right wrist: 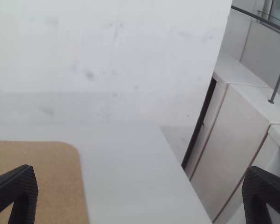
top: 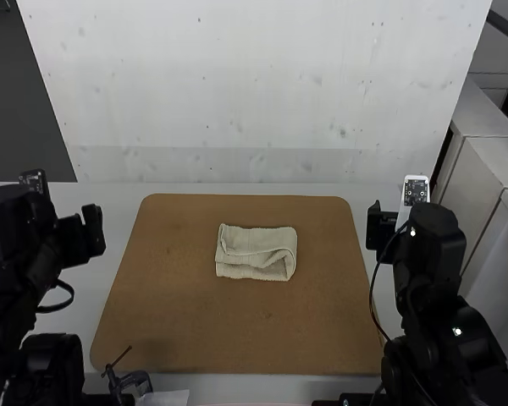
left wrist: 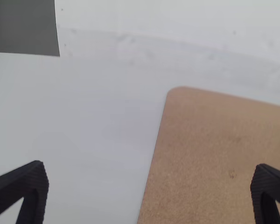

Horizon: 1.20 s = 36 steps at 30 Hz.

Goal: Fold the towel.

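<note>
towel (top: pixel 256 253): compact folded rectangle, top layer rumpled, just toward 1 o'clock of mat (top: pixel 178 313) centre | left fingers (left wrist: pixel 33 191), 9 o'clock, and right fingers (right wrist: pixel 27 189), 3 o'clock: both spread, empty | folding looks essentially done; perhaps smoothing left

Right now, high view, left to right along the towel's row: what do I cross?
Left gripper → table → board → towel → board again → table → right gripper.
</note>
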Each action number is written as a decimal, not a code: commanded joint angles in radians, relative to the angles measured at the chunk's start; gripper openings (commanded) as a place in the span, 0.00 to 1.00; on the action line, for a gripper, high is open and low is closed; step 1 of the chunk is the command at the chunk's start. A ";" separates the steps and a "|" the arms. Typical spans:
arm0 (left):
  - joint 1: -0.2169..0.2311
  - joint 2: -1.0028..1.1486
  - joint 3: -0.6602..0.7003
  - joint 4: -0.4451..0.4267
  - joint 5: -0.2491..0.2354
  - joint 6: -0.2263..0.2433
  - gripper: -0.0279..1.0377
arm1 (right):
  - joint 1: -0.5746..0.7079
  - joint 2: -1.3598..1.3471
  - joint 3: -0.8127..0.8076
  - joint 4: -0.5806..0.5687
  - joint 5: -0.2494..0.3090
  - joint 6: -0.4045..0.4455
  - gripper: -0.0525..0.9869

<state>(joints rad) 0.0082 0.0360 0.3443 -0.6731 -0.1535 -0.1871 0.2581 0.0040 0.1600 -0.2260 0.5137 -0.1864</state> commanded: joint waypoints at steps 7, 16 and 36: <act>0.004 -0.005 0.048 -0.079 0.029 0.235 0.94 | 0.035 -0.025 0.131 -0.139 0.017 0.010 0.97; -0.005 -0.007 0.081 -0.224 0.146 0.172 0.94 | 0.116 -0.055 0.200 -0.408 0.029 0.146 0.97; -0.004 -0.005 0.085 -0.241 0.154 0.167 0.94 | 0.079 -0.055 0.292 -0.762 -0.304 0.306 0.97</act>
<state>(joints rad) 0.0082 0.0360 0.3828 -0.9195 -0.0139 -0.0128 0.3614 0.0006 0.4446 -0.9947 0.2848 0.0837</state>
